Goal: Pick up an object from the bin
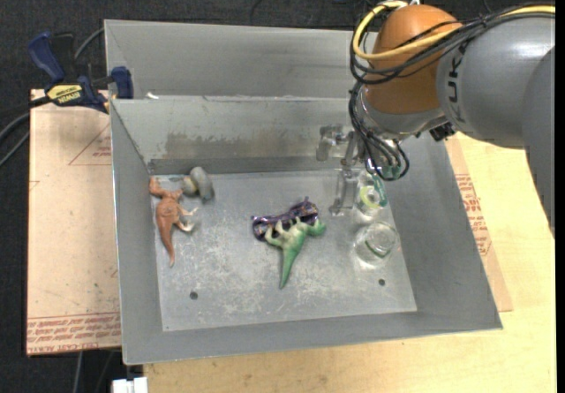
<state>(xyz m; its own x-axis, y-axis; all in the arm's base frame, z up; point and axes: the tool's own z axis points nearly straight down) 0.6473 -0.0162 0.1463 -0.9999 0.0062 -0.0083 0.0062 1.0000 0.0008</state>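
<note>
My gripper (351,201) hangs low over the right part of the bin, open, its two metal fingers apart and pointing down at the floor. A small round white-and-green thing (372,199) lies right beside the right finger; nothing shows between the fingers. Just in front of it a clear plastic cup-like thing (376,243) rests on the floor. A green toy dinosaur (294,245) tangled with a purple piece (278,225) lies to the gripper's left, near the bin's middle.
An orange toy dinosaur (168,216) and a grey pebble-like lump (199,183) lie at the bin's left, near the back wall. The arm with its orange cover and cables comes in from the upper right, above the bin's right wall.
</note>
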